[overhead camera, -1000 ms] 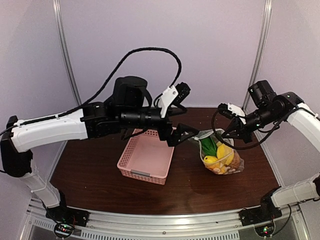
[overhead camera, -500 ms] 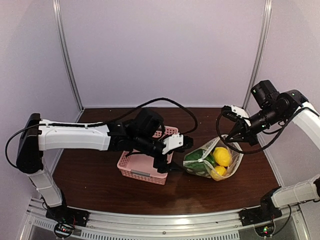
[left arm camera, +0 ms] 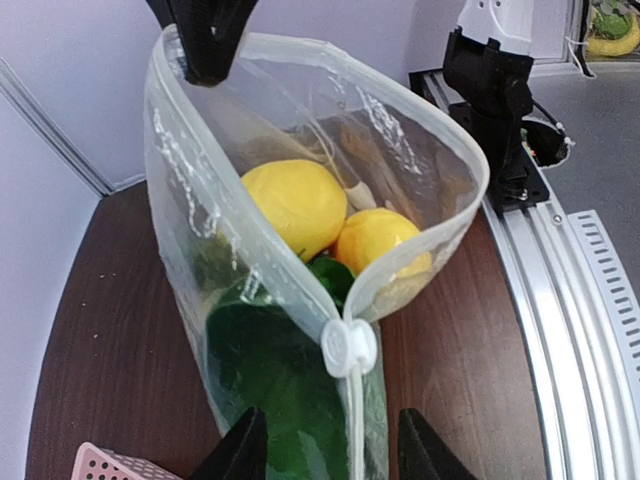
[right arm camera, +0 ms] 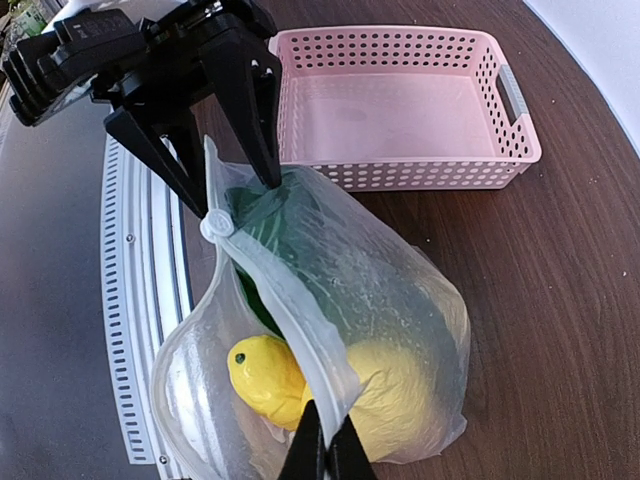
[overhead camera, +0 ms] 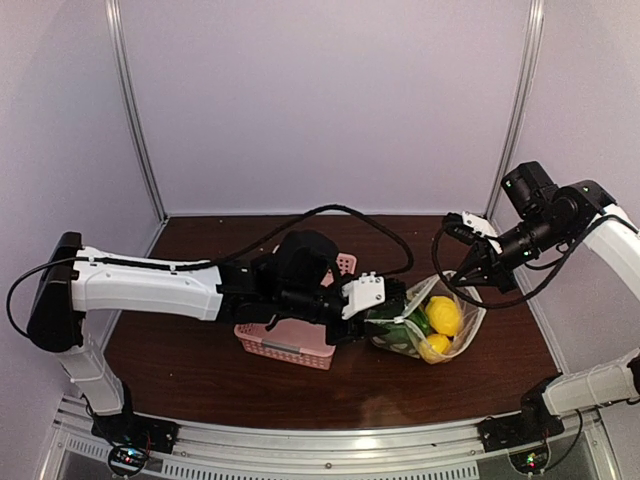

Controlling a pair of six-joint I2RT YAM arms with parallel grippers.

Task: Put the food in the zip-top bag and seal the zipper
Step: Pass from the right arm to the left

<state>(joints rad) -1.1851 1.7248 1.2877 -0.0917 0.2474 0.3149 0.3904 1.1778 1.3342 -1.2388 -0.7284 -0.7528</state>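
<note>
Left wrist view: food (left arm camera: 300,205) looks all in the bag (left arm camera: 180,230), right ahead of my left jaws. Those are half open straddling the slider (left arm camera: 348,348), holding nothing; right jaws pinched shut on the far rim. Zipper (left arm camera: 430,248) unsealed, that's what's left.

The clear bag (left arm camera: 178,200) stands upright on the worktop (left arm camera: 100,350), mouth open. Inside, two yellow lemons (left arm camera: 295,205) rest above a green leafy vegetable (left arm camera: 265,370). The zipper (left arm camera: 425,250) is unsealed; its white slider (left arm camera: 348,347) sits at one end of the mouth.
</note>
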